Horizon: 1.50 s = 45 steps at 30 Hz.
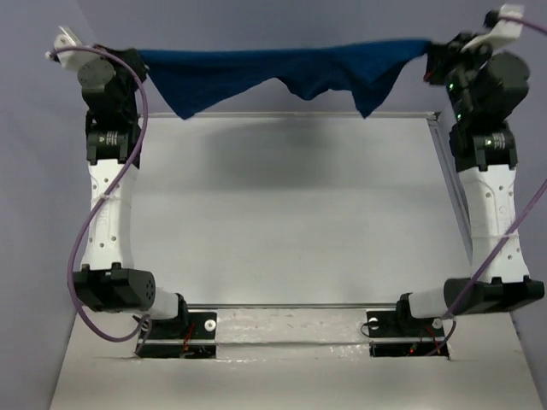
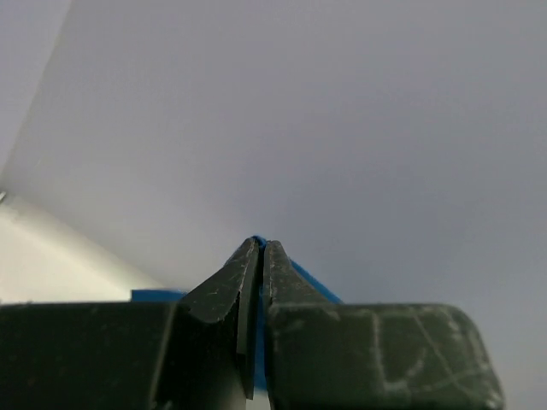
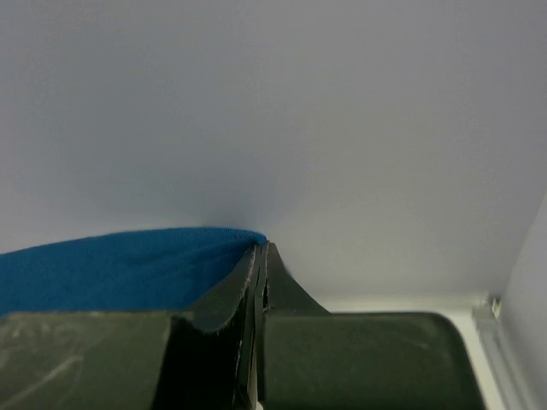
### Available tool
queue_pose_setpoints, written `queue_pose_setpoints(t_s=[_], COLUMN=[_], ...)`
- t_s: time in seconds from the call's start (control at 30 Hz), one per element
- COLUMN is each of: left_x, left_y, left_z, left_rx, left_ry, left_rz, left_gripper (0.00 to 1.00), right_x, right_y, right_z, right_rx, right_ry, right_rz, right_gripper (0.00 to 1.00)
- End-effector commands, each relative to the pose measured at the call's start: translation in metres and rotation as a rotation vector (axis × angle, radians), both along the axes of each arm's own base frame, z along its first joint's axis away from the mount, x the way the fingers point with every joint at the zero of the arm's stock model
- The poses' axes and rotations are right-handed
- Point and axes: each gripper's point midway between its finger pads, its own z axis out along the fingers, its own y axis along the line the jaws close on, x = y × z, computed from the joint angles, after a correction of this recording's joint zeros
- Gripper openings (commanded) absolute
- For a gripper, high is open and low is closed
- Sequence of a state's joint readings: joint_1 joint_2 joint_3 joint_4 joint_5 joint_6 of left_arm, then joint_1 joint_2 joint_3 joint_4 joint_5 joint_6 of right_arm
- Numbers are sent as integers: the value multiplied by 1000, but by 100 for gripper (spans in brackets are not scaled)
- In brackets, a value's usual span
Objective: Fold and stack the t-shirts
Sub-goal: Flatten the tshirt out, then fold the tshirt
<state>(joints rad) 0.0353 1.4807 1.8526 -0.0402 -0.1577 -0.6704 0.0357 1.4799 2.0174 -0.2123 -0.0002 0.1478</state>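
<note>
Left gripper (image 2: 259,252) and right gripper (image 3: 262,252) each pinch one end of the navy t-shirt (image 1: 282,70), stretched in the air over the far worktop (image 1: 291,222) edge, and with so little cloth held, pulling apart may slip a corner free.

Light is soft and even, falling from above. The hanging t-shirt (image 1: 282,73) throws a faint, diffuse shadow on the pale table (image 1: 291,231), and the near metal strip (image 1: 291,323) glints slightly. In the wrist views the left gripper (image 2: 259,249) and right gripper (image 3: 261,249) look dark and slightly soft.
</note>
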Motion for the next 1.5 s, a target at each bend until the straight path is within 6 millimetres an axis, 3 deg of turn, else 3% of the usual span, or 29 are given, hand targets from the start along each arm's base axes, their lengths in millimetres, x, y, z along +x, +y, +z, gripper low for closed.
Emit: queue_pose_setpoints(t_s=[0.0,0.03,0.1,0.13,0.2,0.23,0.27,0.33,0.37,0.47,0.53,0.57,0.67,0.8,0.87,0.97,1.07,1.27,1.47], left_x=[-1,-13,-27,-43,-57,-70,-77,-90,-101,-121,-129,-138,-152,-155,-152,-148,-144,-126,-111], left_y=[11,10,9,8,7,9,8,3,-1,-4,-7,-9,-11,-13,-10,-5,2,2,11], left_z=[-102,-137,-177,-219,-256,-292,-309,-336,-358,-398,-411,-427,-446,-444,-436,-430,-429,-422,-435], left_rx=[34,49,63,62,61,43,37,15,1,-25,-48,-60,-98,-112,-109,-129,-153,-189,-216], left_ry=[147,187,243,306,357,418,448,501,535,631,658,698,744,757,756,757,768,772,830], left_rz=[24,24,19,17,15,20,14,-7,-23,-32,-42,-46,-38,-47,-31,6,55,66,96], left_gripper=[0,0,0,0,0,0,0,0,0,0,0,0,0,0,0,0,0,0,0], right_x=[12,-7,-29,-52,-77,-93,-108,-129,-150,-189,-204,-208,-214,-206,-190,-167,-124,-61,6], right_y=[12,16,19,22,27,30,33,45,49,65,78,78,76,72,64,60,52,49,60], right_z=[-165,-226,-278,-326,-369,-399,-420,-443,-467,-494,-500,-499,-503,-487,-467,-460,-441,-422,-415], right_rx=[20,57,89,125,164,222,249,313,346,440,484,504,512,473,415,378,338,295,226], right_ry=[318,427,512,598,707,788,881,992,1100,1270,1323,1347,1397,1339,1273,1255,1171,1110,1092], right_rz=[70,87,100,113,130,131,132,180,185,235,291,283,250,248,226,210,172,164,169], right_gripper=[0,0,0,0,0,0,0,0,0,0,0,0,0,0,0,0,0,0,0])
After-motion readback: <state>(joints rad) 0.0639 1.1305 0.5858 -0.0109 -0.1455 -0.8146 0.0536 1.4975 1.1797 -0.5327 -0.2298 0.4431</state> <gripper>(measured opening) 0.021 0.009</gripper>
